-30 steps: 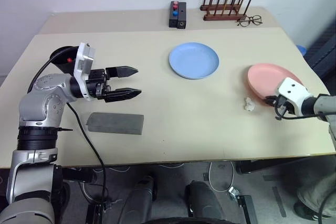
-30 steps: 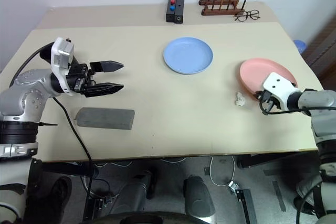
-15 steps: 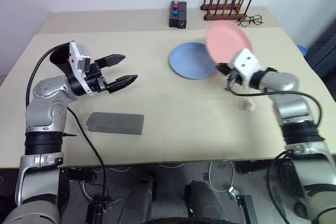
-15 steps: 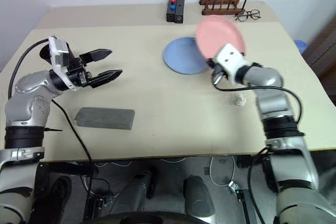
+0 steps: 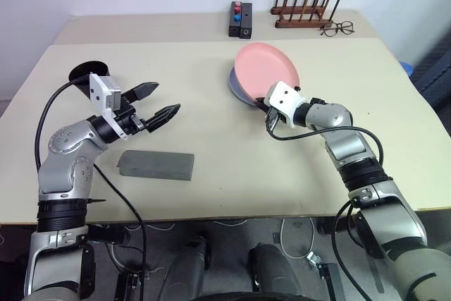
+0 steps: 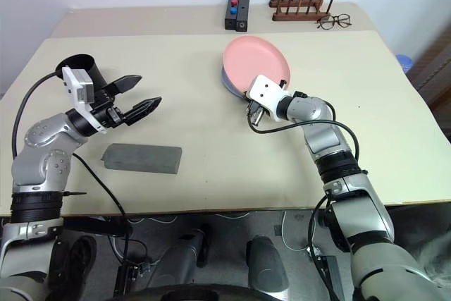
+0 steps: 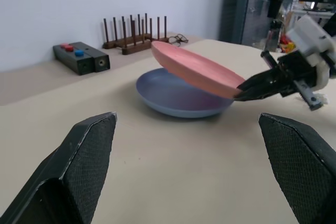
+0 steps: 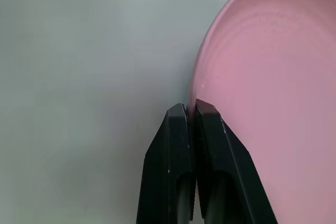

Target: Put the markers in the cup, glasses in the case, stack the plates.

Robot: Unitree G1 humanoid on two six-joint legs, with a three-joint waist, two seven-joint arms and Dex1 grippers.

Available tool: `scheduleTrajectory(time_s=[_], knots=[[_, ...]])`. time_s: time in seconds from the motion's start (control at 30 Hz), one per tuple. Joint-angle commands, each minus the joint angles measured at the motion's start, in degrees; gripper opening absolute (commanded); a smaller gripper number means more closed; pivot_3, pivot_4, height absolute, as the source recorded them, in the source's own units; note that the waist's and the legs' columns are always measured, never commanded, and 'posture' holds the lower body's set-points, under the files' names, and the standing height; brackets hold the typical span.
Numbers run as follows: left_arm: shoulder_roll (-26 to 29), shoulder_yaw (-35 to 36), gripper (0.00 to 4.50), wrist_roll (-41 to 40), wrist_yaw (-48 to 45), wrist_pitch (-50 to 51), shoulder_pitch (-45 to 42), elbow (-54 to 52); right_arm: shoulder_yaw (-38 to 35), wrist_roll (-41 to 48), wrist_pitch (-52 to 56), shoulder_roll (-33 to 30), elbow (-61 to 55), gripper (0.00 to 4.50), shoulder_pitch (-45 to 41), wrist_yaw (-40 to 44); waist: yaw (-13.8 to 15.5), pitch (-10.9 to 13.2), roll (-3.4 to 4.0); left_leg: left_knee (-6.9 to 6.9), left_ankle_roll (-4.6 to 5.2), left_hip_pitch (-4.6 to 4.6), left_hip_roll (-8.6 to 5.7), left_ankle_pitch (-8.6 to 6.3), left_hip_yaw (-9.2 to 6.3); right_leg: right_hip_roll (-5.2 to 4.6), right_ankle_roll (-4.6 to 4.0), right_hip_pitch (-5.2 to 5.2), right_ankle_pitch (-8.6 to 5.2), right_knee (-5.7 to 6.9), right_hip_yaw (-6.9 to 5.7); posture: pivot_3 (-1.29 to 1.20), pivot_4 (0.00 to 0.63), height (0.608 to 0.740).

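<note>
My right gripper (image 8: 190, 109) is shut on the near rim of the salmon pink plate (image 5: 264, 67). It holds that plate tilted just over the light blue plate (image 7: 178, 97), which lies on the table and is mostly covered in the head views. On the left, my left gripper (image 5: 167, 97) hangs open above the table, pointing toward the plates, with nothing between its fingers. Behind it stands the black cup (image 6: 81, 65). The grey case (image 5: 155, 165) lies flat, nearer the front edge than the left gripper. The markers are out of view.
At the table's far edge sit a black box (image 5: 239, 19) with red and blue buttons, a wooden peg rack (image 5: 301, 13) and thin-framed clear eyeglasses (image 5: 336, 29). A black cable runs from my left wrist down past the case.
My right gripper has carried the pink plate from the table's right side leftward and brought it over the blue plate. My left gripper has turned a little and stays open.
</note>
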Motion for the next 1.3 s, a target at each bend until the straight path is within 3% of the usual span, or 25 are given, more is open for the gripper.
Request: scheduleTrajectory(time_s=[0.03,0.23,0.43,0.63,0.73,0.93,1.07,1.17,1.3], knots=[[-0.1,0.8,4.50,-1.1,0.7,0.0,0.2,-3.1,-2.4,0.1,-2.9,0.6,1.3,1.38,-4.0,-2.8,-0.1,0.0,0.00,0.00,0.00,0.00,0.00,0.00,0.00,0.01,0.00,-0.01,0.00,0.00,0.00,0.00,0.150,0.737],[-0.1,-0.8,4.50,-1.1,-0.5,0.3,0.9,-3.8,-4.3,2.2,-3.1,-0.3,1.0,4.46,-3.2,-1.9,0.0,0.0,0.00,-0.03,0.00,0.02,0.00,0.00,0.01,0.00,-0.01,0.01,0.00,0.00,0.01,0.00,0.150,0.737],[1.3,-0.6,4.50,-7.0,-5.9,5.3,0.9,-6.7,-8.4,7.5,5.6,-5.6,-4.4,4.46,0.2,4.4,0.3,0.0,0.00,-0.02,0.00,0.00,-0.03,0.00,0.00,-0.03,-0.01,0.03,-0.01,-0.02,0.00,0.00,0.150,0.737],[2.3,-2.1,4.50,-10.0,-9.1,9.7,0.7,-9.5,-11.5,13.0,26.3,-14.6,-14.2,4.46,4.4,12.2,0.1,0.0,0.01,-0.04,0.01,0.01,0.00,-0.01,0.01,-0.04,-0.03,0.01,-0.02,-0.02,0.02,0.00,0.150,0.737],[2.8,-3.9,4.50,-9.2,-11.2,9.8,0.7,-9.7,-11.5,13.4,31.4,-20.3,-18.7,4.46,8.7,15.7,0.1,0.0,0.01,-0.04,0.01,0.00,0.01,-0.02,0.02,-0.12,-0.04,-0.01,-0.02,-0.03,0.03,0.00,0.150,0.737],[3.4,-5.3,4.50,-9.3,-13.2,11.2,-1.4,-8.4,-8.5,7.7,29.9,-27.8,-16.6,4.46,15.7,15.9,0.3,0.0,0.01,-0.03,0.02,-0.02,0.01,-0.03,0.04,-0.18,-0.05,0.01,-0.03,-0.09,0.01,0.00,0.150,0.737],[3.7,-6.4,4.50,-11.1,-14.9,14.7,0.2,-10.5,-9.1,7.8,30.2,-28.7,-15.8,4.46,18.9,16.2,0.1,0.0,0.03,-0.04,0.06,-0.02,0.00,-0.06,0.10,-0.24,-0.04,0.03,-0.02,-0.18,0.02,0.00,0.150,0.737],[3.3,-6.6,4.50,-9.9,-14.8,13.7,0.2,-10.0,-9.8,9.7,32.5,-28.0,-16.4,3.54,19.2,17.4,0.3,0.0,0.02,-0.03,0.07,-0.01,0.01,-0.07,0.08,-0.24,-0.03,0.08,-0.02,-0.24,-0.01,0.00,0.150,0.737],[2.9,-6.6,4.50,-9.6,-14.3,13.1,-0.3,-9.7,-10.3,11.2,33.6,-27.1,-17.1,1.46,18.7,17.5,0.4,0.0,0.02,-0.01,0.07,-0.02,0.00,-0.07,0.07,-0.25,-0.03,0.11,-0.02,-0.31,-0.01,0.00,0.150,0.737]])
